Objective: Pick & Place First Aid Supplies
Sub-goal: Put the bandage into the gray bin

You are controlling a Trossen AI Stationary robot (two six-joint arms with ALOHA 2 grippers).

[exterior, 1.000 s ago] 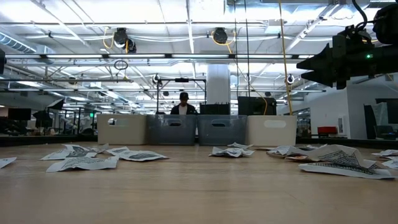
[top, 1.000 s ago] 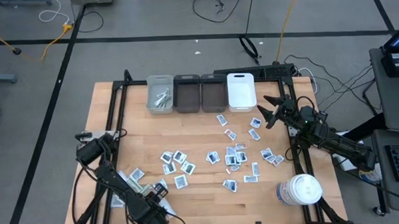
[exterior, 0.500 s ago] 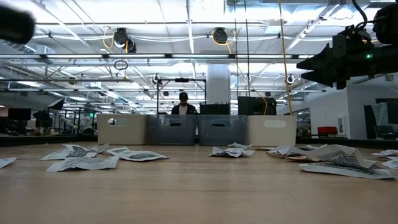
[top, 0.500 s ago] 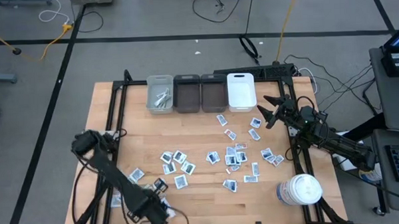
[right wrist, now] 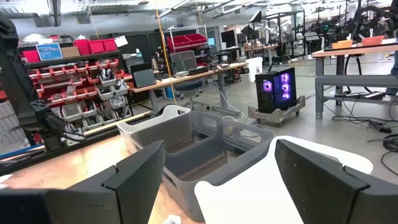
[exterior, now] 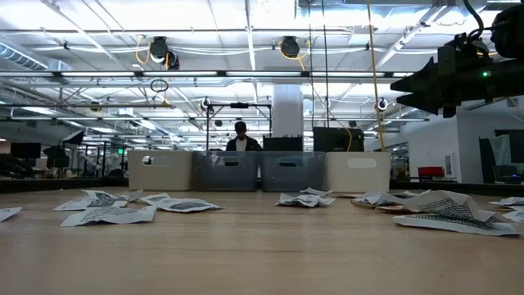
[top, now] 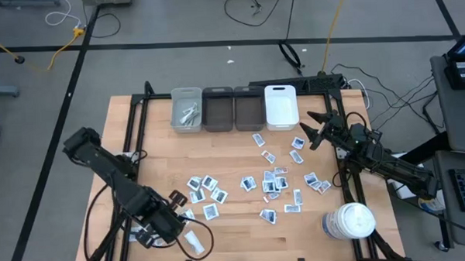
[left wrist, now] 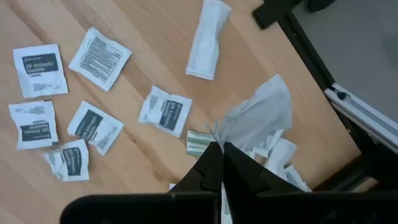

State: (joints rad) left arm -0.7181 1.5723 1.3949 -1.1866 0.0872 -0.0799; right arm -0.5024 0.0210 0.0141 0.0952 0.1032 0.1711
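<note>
1. Table [top: 139, 134]: one wooden top with black rails along its left and right edges.
2. Bins: four stand side by side along the far edge. From left to right: one light grey bin [top: 187, 110] holding a few pale strips, two dark grey bins [top: 218, 109] and [top: 249, 108], and one white bin [top: 280, 107].
3. Jar [top: 349, 222]: one large white round jar stands at the near right corner.
4. Sachets [top: 270, 179]: the main scatter lies right of centre, between the bins and the jar, roughly twenty pieces; the exact count cannot be told. A smaller group of about six [top: 204, 193] lies near the middle of the table. A few more lie at the near left by the left arm.
5. Left gripper [left wrist: 219, 149]: raised over the near left part of the table, fingers pressed together on the corner of one crumpled white sachet [left wrist: 261, 112]. In the left wrist view, six flat sachets [left wrist: 96, 57] lie on the wood beside it, plus one long pale strip [left wrist: 208, 40] and a small greenish piece [left wrist: 198, 142] just beside the fingertips.
6. Right gripper [top: 315, 129]: hovers over the far right part of the table, near the white bin, jaws spread wide and holding nothing.
7. Room: one person [exterior: 241, 139] shows beyond the bins in the low view.
</note>
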